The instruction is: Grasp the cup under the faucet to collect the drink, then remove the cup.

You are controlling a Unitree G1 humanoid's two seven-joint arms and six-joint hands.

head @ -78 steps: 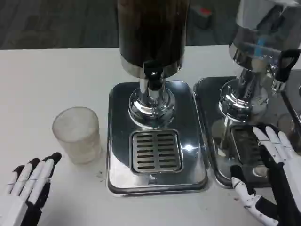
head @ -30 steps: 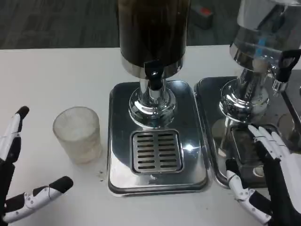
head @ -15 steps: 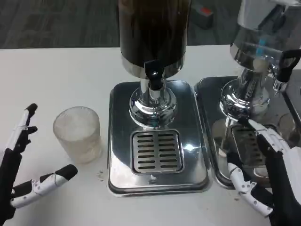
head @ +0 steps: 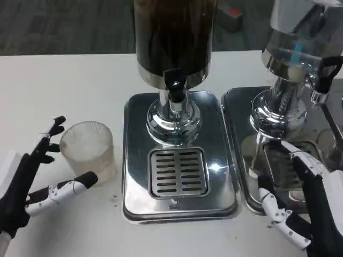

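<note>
Cup stands left of the faucet, not under it, and your left hand, fingers spread, has closed in around it, so grasp next.

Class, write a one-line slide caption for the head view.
Open left hand brackets a frosted clear plastic cup beside the steel drip tray of the dark drink dispenser.

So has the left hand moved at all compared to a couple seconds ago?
Yes. The left hand has moved up and right toward the cup, which stands left of the drip tray; its fingers now flank the cup.
</note>
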